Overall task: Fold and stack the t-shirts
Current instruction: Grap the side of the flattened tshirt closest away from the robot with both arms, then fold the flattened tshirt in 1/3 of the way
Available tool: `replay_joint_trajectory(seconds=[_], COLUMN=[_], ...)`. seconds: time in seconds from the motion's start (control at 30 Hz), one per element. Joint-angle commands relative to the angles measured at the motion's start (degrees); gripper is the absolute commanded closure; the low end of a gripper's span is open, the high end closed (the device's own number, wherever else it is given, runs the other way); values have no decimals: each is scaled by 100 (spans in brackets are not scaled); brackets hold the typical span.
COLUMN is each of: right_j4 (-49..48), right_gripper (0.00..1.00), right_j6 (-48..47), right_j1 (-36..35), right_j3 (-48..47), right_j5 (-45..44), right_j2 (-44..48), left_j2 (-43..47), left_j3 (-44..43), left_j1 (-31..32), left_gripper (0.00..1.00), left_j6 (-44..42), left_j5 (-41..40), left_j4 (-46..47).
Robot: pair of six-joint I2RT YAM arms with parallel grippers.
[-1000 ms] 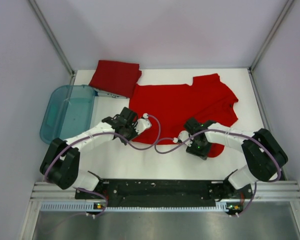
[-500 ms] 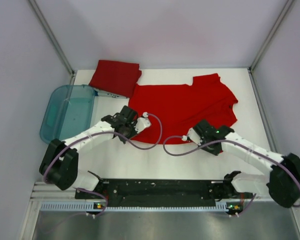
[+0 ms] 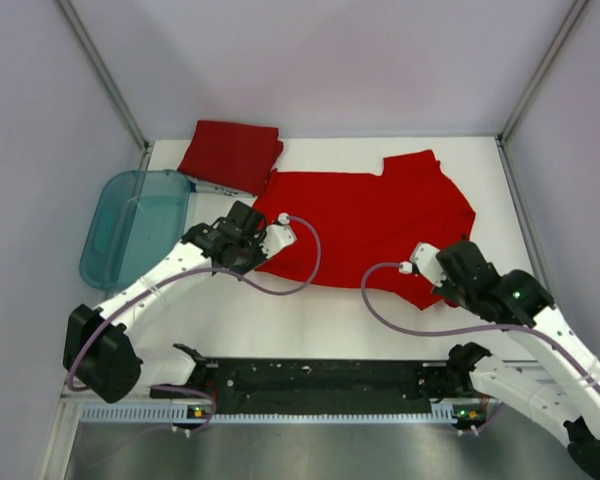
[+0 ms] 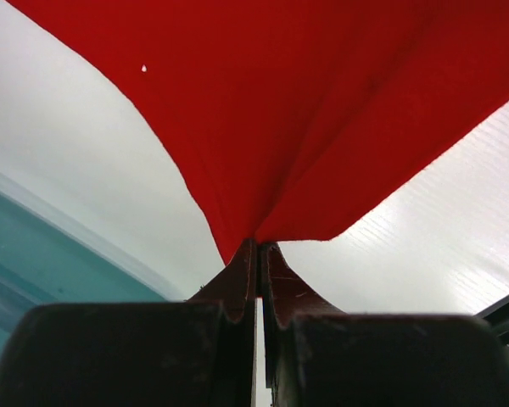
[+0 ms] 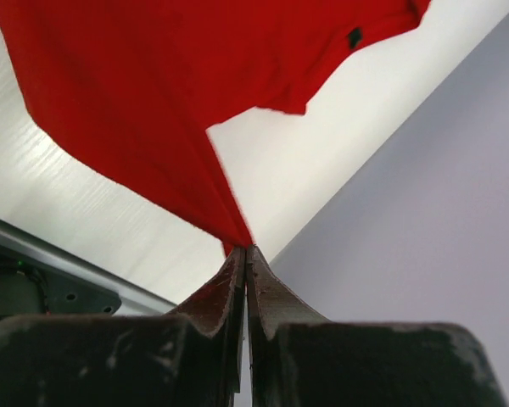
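A red t-shirt lies spread across the middle of the white table. My left gripper is shut on its near left hem corner, and the cloth fans out from the closed jaws in the left wrist view. My right gripper is shut on the near right corner, lifted a little above the table; the cloth hangs stretched from its jaws in the right wrist view. A second red t-shirt lies folded at the back left.
A translucent teal tub stands at the left edge of the table, close to my left arm. Grey walls and metal posts close in the back and sides. The black base rail runs along the near edge.
My right arm has swung back and to the right, pulling the shirt's near right corner up with it. My left gripper has shifted slightly left and back with its corner.
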State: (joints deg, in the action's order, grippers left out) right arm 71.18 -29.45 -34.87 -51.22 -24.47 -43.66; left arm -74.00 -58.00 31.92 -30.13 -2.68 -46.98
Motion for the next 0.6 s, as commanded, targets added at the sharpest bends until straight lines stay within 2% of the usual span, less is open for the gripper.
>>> replay_joint_trajectory(seconds=[0.0,0.1,0.2,0.27,0.4,0.47,0.57], right_j4=[-164,-822,-1875,-2492,-4003,-4750,-5376], right_gripper=[100,100,100,100,100,100,100], right_j6=[-280,-508,-956,-1237,-2027,-2520,-2802], right_j1=[33,33,94,357,1358,1501,1684], right_j3=[-205,138,218,130,279,437,394], right_j5=[82,-40,-102,64,688,681,775], right_j2=[174,112,-72,-326,-775,-1038,-1486], left_j2=[184,219,149,-9,-544,-834,-1256], left_j3=[-133,-247,-379,-379,-440,-554,-809], left_j1=[-28,-28,-37,-28,-72,-125,-239], left_gripper=[100,100,100,100,100,100,100], left_j6=[95,218,174,104,7,-10,-28], left_j5=[-31,48,83,-4,-189,-242,-374], left_j4=[-320,-294,-163,82,452,602,830])
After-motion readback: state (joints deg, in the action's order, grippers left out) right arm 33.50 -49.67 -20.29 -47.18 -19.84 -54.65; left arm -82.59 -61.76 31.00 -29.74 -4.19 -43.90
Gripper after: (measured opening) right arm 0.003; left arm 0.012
